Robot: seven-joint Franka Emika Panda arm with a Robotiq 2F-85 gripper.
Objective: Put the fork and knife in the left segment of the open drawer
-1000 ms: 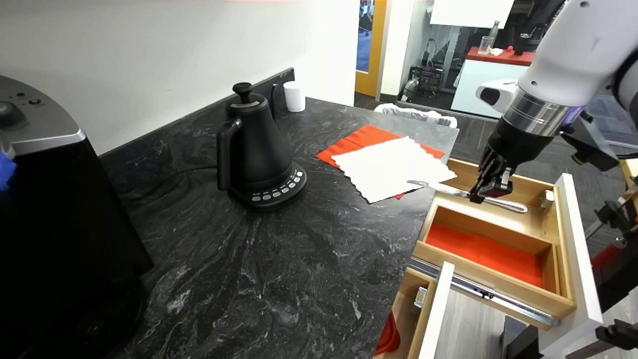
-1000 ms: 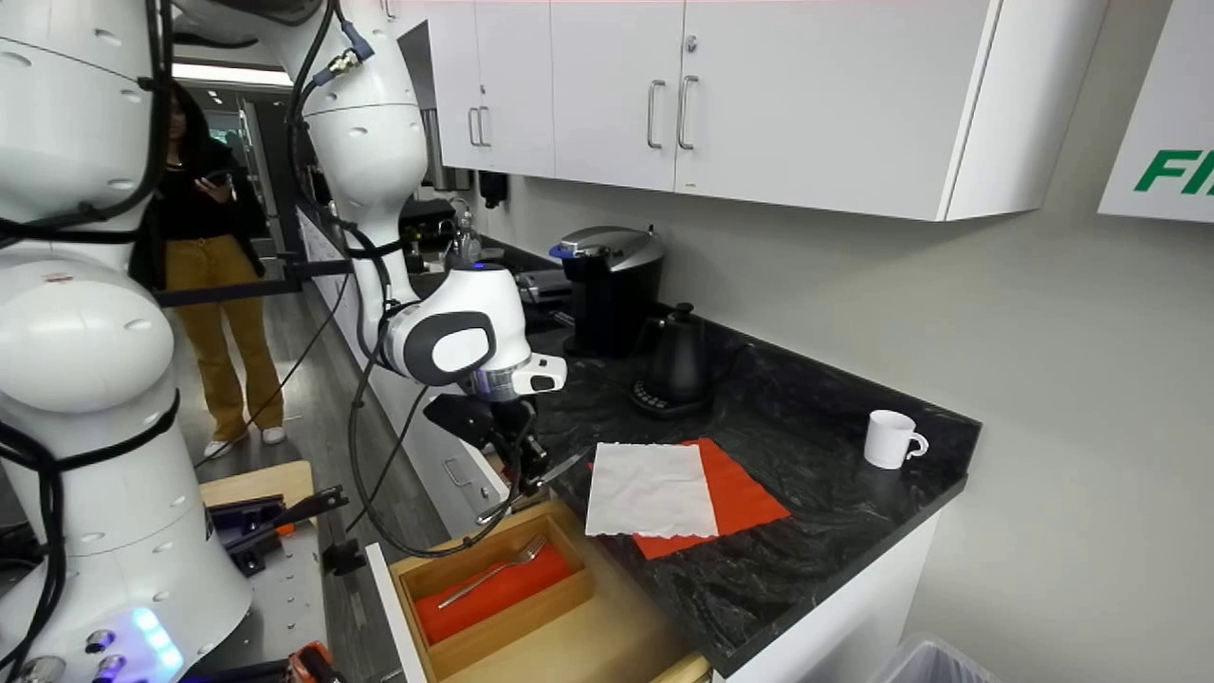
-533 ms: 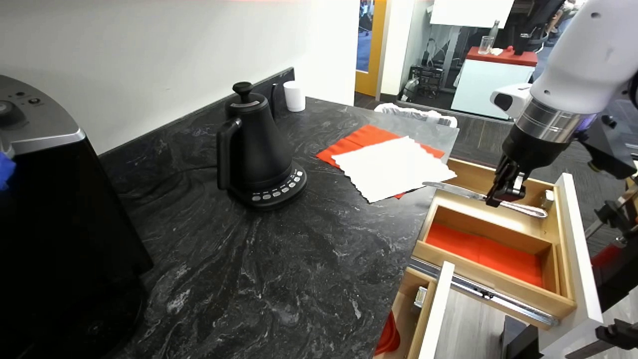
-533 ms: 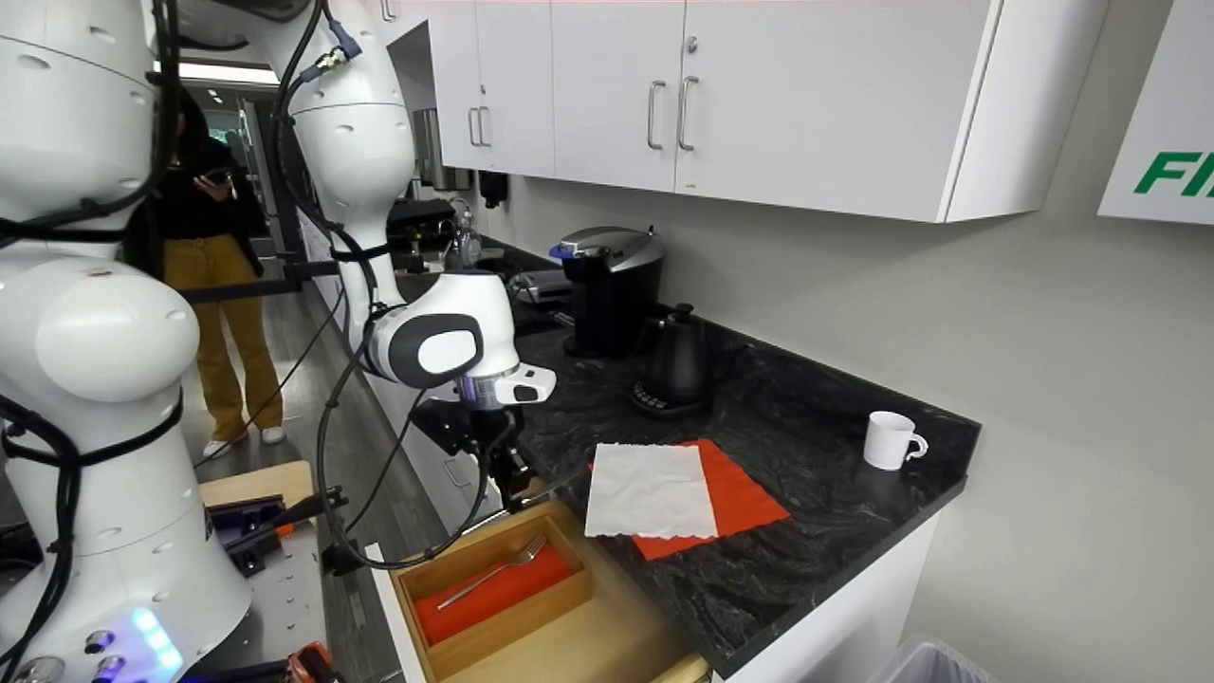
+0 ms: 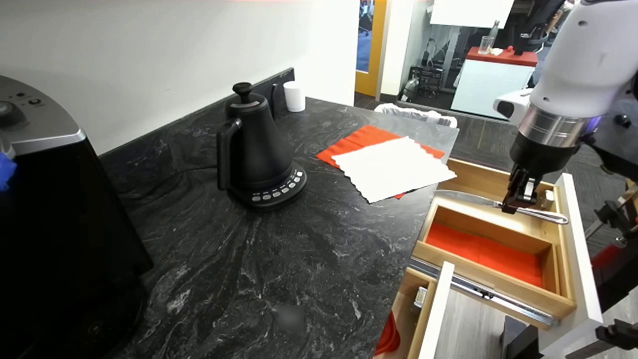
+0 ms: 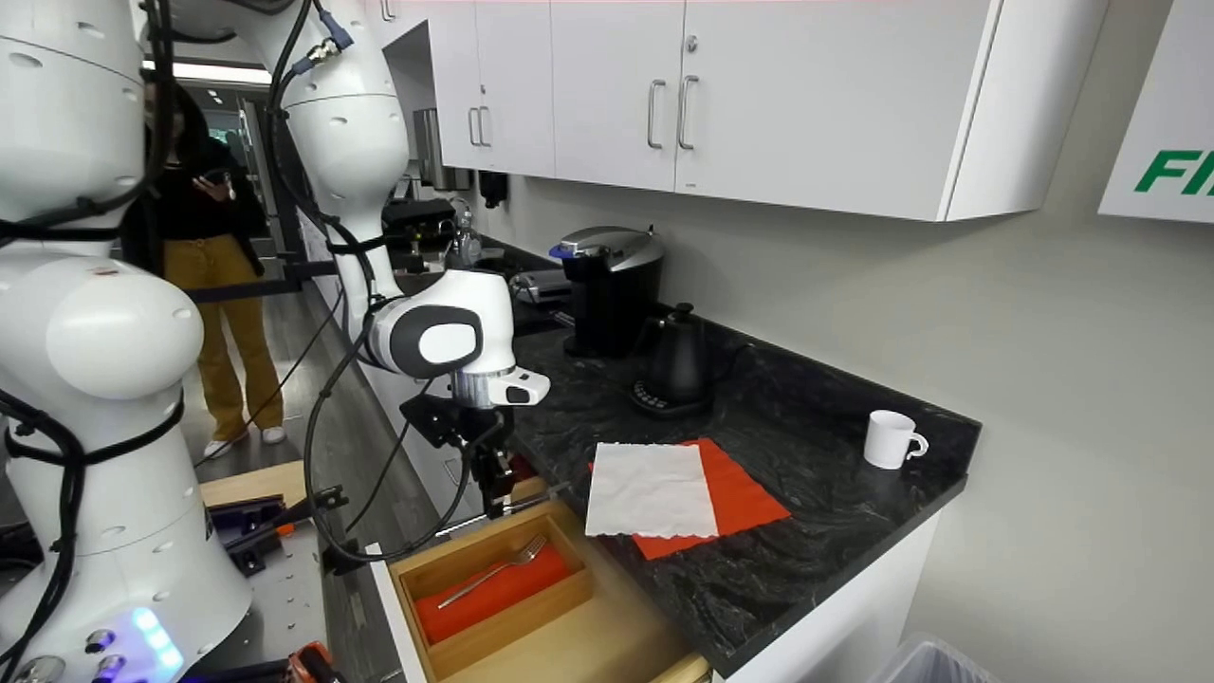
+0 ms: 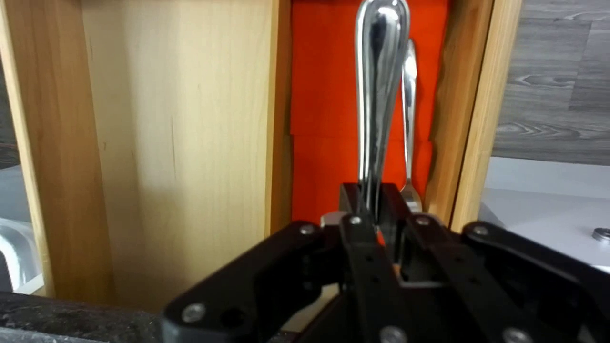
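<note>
Above the open drawer [image 6: 560, 636], the tool [image 7: 371, 200] hangs with its fingers [image 7: 392, 202] drawn together on the knife [image 7: 378, 100], pinching it partway along, so that the handle sticks out on one side and the blade on the other. In an exterior view I see the handle aimed at the drawer's white front panel [image 5: 580, 249] and the blade reaching toward the edge of the worktop [image 5: 259, 279]; whether its tip touches anything there, I can't tell. In the wrist view the handle shows over the left segment [image 5: 481, 249], lined up with its length, with the red-orange liner [image 7: 324, 85] visible on either side of it. The fork [image 6: 528, 552] already lies inside that compartment, resting on the liner, lower than the tool and apart from the knife. From the wrist it shows just to the right of the knife's handle, close by the compartment's side wall, its head partly hidden behind the tool and pointing the same way as the blade. On the worktop, near the drawer, a white napkin [image 5: 394, 167] lies partly over a red cloth [image 5: 364, 142]. Farther along, well apart from the tool, a black kettle [image 5: 259, 139] stands upright on its base, and in an exterior view I make out a white mug [image 6: 890, 439] standing near the wall.
</note>
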